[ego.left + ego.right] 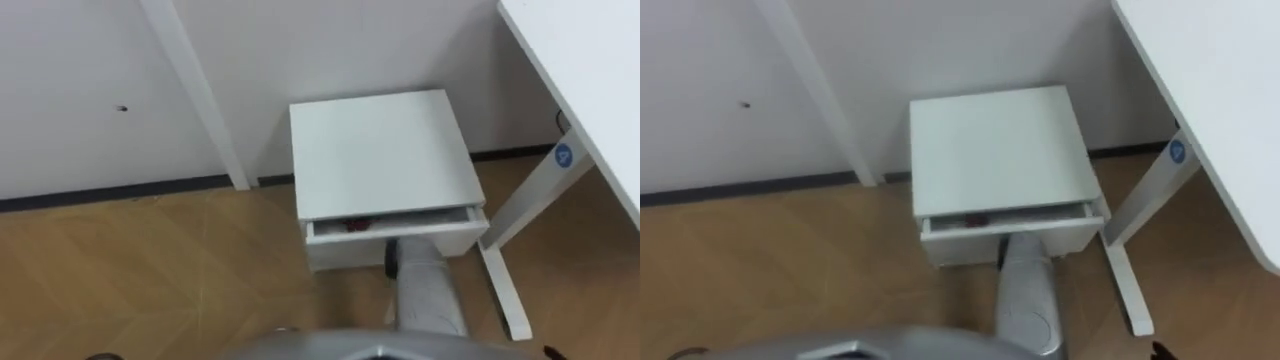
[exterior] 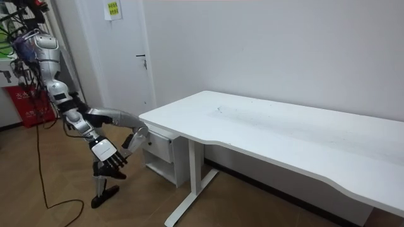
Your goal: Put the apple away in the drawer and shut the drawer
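1. Head: dark parts and cables, seen at the top left edge of the room view.
2. Torso: silver-grey plates with black sections between; in the eye views, a smooth curved grey shell at the lower edge.
3. Arms: silver-grey tubular segments, black joints at shoulder and elbow.
4. Right forearm: brushed silver cylinder with a round cap near the elbow.
5. Right hand (image 1: pixel 393 258): dark, narrower than the forearm.
6. Left hand (image 2: pixel 110 159): black, large white plate on its back.
7. Legs: silver-grey shin, black foot.
8. Cabling: thin dark cable looping across the floor; dark straps rising from the shoulders.
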Available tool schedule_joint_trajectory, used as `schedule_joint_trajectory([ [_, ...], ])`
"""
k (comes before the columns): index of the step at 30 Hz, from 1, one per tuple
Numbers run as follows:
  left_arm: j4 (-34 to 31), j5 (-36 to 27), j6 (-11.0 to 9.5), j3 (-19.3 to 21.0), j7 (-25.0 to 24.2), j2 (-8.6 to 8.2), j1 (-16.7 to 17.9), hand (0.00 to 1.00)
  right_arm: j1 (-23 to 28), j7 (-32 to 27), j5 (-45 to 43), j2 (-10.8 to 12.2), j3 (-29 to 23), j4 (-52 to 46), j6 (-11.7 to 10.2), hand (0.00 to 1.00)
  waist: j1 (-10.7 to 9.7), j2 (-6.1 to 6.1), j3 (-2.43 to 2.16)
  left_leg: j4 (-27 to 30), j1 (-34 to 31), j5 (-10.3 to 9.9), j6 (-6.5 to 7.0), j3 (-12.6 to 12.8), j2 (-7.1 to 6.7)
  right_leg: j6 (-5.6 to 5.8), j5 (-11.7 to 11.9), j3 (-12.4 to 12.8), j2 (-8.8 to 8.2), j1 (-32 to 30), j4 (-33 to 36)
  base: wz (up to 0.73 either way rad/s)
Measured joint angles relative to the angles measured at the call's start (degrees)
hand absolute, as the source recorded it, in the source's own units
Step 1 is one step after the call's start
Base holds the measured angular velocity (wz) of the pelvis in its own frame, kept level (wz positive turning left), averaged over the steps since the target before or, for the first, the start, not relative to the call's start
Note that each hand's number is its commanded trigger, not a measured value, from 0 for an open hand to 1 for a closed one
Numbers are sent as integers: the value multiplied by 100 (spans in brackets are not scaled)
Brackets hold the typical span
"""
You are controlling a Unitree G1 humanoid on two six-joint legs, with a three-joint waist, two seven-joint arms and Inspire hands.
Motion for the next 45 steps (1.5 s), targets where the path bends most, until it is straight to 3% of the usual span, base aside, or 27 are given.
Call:
schedule_joint_trajectory([
  [2, 5, 6, 73, 2, 2, 2, 2, 0, 35, -45, 189, -6, 133, 3, 9, 0, -11, 47, 3, 80, 12, -36, 43, -30, -4, 20, -42, -16, 3, -149, 18, 9],
  [5, 4, 6, 105, 23, 3, -10, 13, 0, 16, -81, 431, -12, 238, -5, 207, 0, -29, 111, 4, 97, 23, -71, -24, -54, -32, 42, -31, 159, 1, -162, 45, 6],
  [6, 6, 25, 113, 73, 4, -30, 54, 0, -18, -120, 474, -26, 238, -8, 286, 0, -30, 138, 1, 38, 49, -63, -239, -49, -68, 50, -24, 242, 3, -81, 31, -13],
  [7, 4, 50, 124, 183, 8, -114, 157, 0, -81, -213, 537, -57, 259, -13, 387, 0, -45, 123, 0, -235, 223, 20, -853, 15, -170, 29, -21, 326, 6, 134, -73, -18],
  [8, 4, 41, 120, 224, 13, -164, 216, 0, -118, -270, 580, -58, 248, -25, 428, 0, -47, 13, -32, -282, 333, 28, -1381, 33, -230, 44, -27, 426, -100, 267, -152, 16],
  [9, -29, 1, 85, 212, 34, -94, 178, 0, -149, -327, 577, 0, 184, -17, 483, 0, -82, -51, 7, 592, 31, -251, -692, -58, 58, 141, -27, 557, -337, 408, -227, 43],
  [10, -57, -4, -42, 174, 54, 69, 11, 0, -188, -333, 551, 34, 173, -8, 582, 0, -19, 55, 51, 1402, -387, -871, -722, -341, 433, 245, -78, 858, -320, 452, -376, 45],
  [11, -48, -5, -68, 214, 83, 95, 8, 0, -229, -335, 531, 17, 155, -27, 642, 0, 54, 37, 94, 1602, -476, -955, -667, -372, 321, 289, -101, 1014, -316, 566, -677, -4],
  [12, -46, 0, -66, 237, 85, 51, 175, 0, -227, -344, 521, -19, 127, -131, 694, 0, 89, -91, 110, 1599, -413, -1039, -741, -263, 240, 349, -148, 935, -317, 1091, -1548, -13],
  [13, -43, -5, -60, 232, 87, 5, 225, 0, -175, -382, 552, -34, 114, -291, 684, 0, 14, -109, 103, 1331, -331, -959, -882, -265, 84, 364, -191, 698, -341, 1707, -2591, 0],
  [14, -38, -18, -61, 229, 97, 3, 226, 0, -178, -410, 599, -34, 97, -296, 701, 0, -23, -143, 95, 1138, -292, -860, -955, -260, -6, 369, -224, 566, -329, 2007, -3132, 23],
  [15, -23, -14, -62, 232, 159, 0, 220, 0, -188, -458, 651, -29, 94, -287, 779, 0, -29, -263, 38, 577, -140, -542, -862, -209, -186, 368, -321, 419, -220, 2505, -4215, 13],
  [16, -22, -2, -63, 242, 249, 0, 223, 0, -178, -492, 642, -26, 93, -289, 815, 0, 5, -291, 25, 81, 24, -261, -734, -160, -280, 376, -474, 363, 5, 2967, -5138, 0],
  [18, -37, -5, -62, 250, 384, 41, 225, 0, -95, -508, 653, -17, 95, -262, 801, 0, 52, -399, 7, -479, 235, 2, -573, -154, -426, 385, -761, 381, 207, 3568, -6250, -10],
  [22, -195, 34, -61, 251, 435, 109, 224, 0, -9, -587, 570, 65, 93, -218, 724, 0, 315, -725, 6, -957, 569, 65, -574, -82, -465, 252, -1154, 504, 501, 4552, -7899, -25],
  [24, -234, 29, -64, 262, 453, 105, 189, 0, -53, -713, 559, 183, 75, -220, 685, 0, 345, -795, -28, -1080, 671, 64, -576, -81, -378, 216, -1146, 498, 609, 4817, -8299, -14],
  [26, -249, 25, -62, 261, 526, 86, 102, 0, -123, -787, 521, 281, 65, -220, 637, 0, 321, -870, -10, -1198, 751, 64, -575, -80, -293, 155, -1107, 486, 687, 5010, -8666, -6],
  [30, -383, 59, -41, 257, 566, -17, 132, 0, -184, -1108, 435, 365, -32, -247, 537, 0, 327, -785, -27, -1342, 935, 71, -573, -128, -179, -8, -1002, 500, 861, 5245, -9097, -16],
  [31, -430, 139, -18, 258, 572, -13, 140, 0, -205, -1194, 394, 391, -31, -254, 537, 0, 291, -812, -8, -1016, 825, 138, -692, -14, -184, -66, -951, 564, 805, 5384, -9216, 3],
  [32, -474, 146, -13, 239, 581, -2, 140, 0, -213, -1234, 376, 422, -34, -264, 537, 0, 280, -949, 42, -575, 587, 228, -862, 120, -193, -76, -939, 798, 734, 5498, -9344, 34],
  [33, -526, 139, -55, 70, 622, -14, 115, 0, -172, -1301, 375, 434, -43, -253, 520, 0, 279, -988, -20, -292, 79, 228, -968, 218, -237, -56, -924, 1210, 610, 5628, -9582, 74],
  [34, -542, 137, -134, -128, 631, -35, -97, 0, -189, -1331, 373, 417, -193, -215, 511, 0, 298, -890, 5, -690, -578, 301, -945, 165, -73, 5, -972, 1238, 604, 5538, -9517, 77],
  [35, -573, 144, -158, -176, 637, -37, -146, 0, -189, -1338, 378, 425, -291, -154, 509, 0, 295, -787, -2, -542, -810, 582, -501, 353, 60, 106, -1064, 1253, 590, 5481, -9409, 39],
  [36, -574, 143, -176, -205, 696, -67, -121, 0, -246, -1345, 422, 414, -308, -91, 491, 0, 473, -773, -17, -534, -732, 636, -517, 575, 62, 229, -1149, 1199, 503, 5380, -9263, -28],
  [38, -553, 160, -162, -207, 780, -71, 3, 0, -265, -1331, 427, 432, -251, -105, 400, 0, 639, -714, -8, -776, -455, 643, -504, 559, 61, 251, -1145, 1039, 504, 5331, -9314, -50],
  [41, -437, 157, -112, -208, 778, -68, 84, 0, -254, -1376, 385, 412, -244, -86, 462, 0, 553, -711, 8, -1143, -46, 647, -519, 557, -8, 214, -913, 757, 491, 5262, -9536, -11],
  [45, -433, 140, -127, -19, 726, -90, 32, 0, -306, -1366, 354, 390, -191, 39, 654, 0, 475, -690, 2, -1445, 154, 714, -633, 563, -15, 148, -859, 732, 564, 5245, -9470, -9],
])
